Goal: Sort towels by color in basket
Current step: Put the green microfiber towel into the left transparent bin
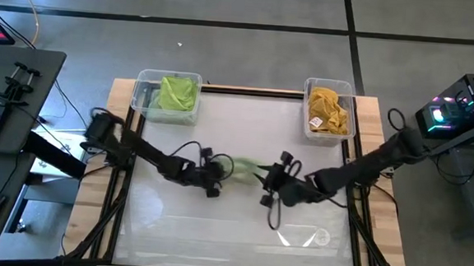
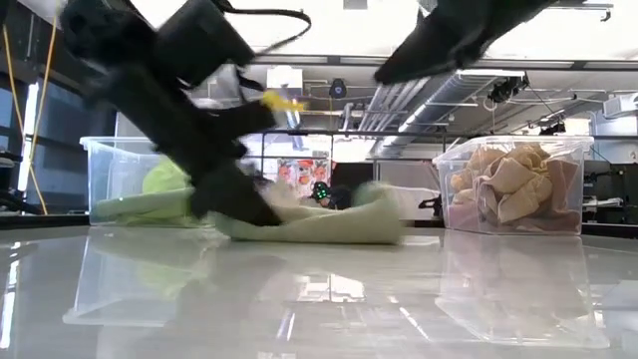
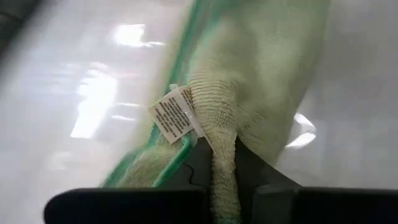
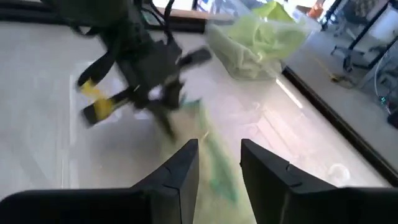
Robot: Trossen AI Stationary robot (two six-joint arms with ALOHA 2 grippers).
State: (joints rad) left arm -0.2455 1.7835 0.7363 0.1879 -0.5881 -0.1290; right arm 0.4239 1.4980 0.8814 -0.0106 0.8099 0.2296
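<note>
A white care label sewn to the green-trimmed edge of a pale green towel carries several lines of small dark print, seemingly washing instructions, though no word can be made out. A white tag also shows on the mustard towels, too small to read. No other lettering is legible.

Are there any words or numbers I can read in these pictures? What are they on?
No text here can be read.
White tag on the pale green towel that the left gripper pinches: printed lines, too small to read.
White label on the yellow towels in the right-hand bin: too small.
Colourful poster in the room behind: blurred.
</note>
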